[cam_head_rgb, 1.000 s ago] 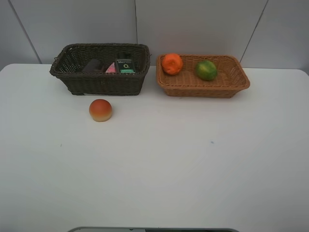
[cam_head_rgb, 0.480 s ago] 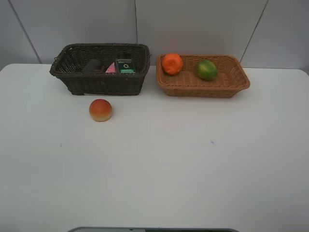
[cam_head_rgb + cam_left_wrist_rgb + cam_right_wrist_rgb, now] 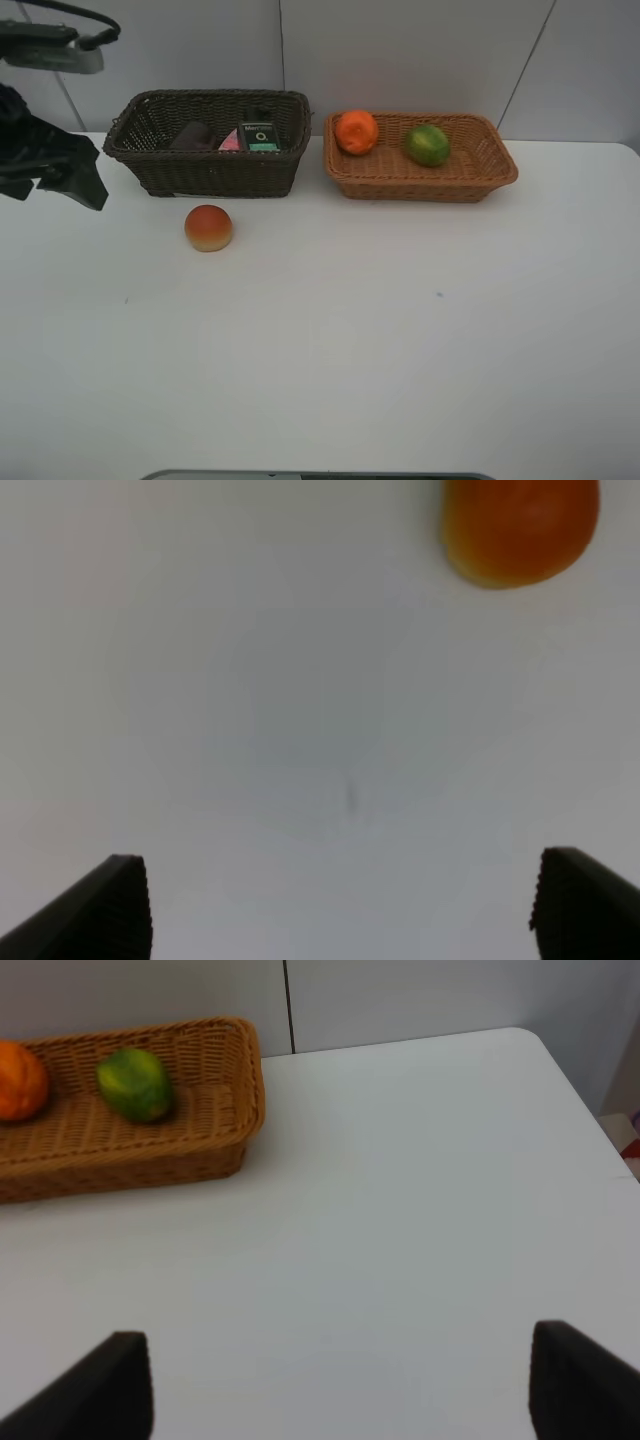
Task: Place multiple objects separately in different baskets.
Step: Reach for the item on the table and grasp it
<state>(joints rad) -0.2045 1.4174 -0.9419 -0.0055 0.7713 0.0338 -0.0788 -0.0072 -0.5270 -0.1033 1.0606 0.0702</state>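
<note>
A red-orange peach [image 3: 208, 228] lies on the white table in front of the dark brown basket [image 3: 210, 175]; it also shows in the left wrist view [image 3: 520, 525]. That basket holds a dark mauve cup [image 3: 190, 135], a pink tube [image 3: 231, 141] and a black bottle [image 3: 259, 137]. The orange-brown basket [image 3: 420, 185] holds the orange [image 3: 356, 131] and the green fruit [image 3: 427, 145]. My left gripper [image 3: 75, 180] hangs at the far left, open and empty [image 3: 340, 910], apart from the peach. My right gripper [image 3: 340, 1385] is open and empty, outside the high view.
The table's right edge [image 3: 590, 1110] and rounded far corner show in the right wrist view. A wall stands close behind both baskets. A cable loop [image 3: 70, 15] on the left arm sits above the table's left end.
My left arm has come into the high view at the far left; earlier no arm showed there. The peach, baskets and their contents have not moved.
</note>
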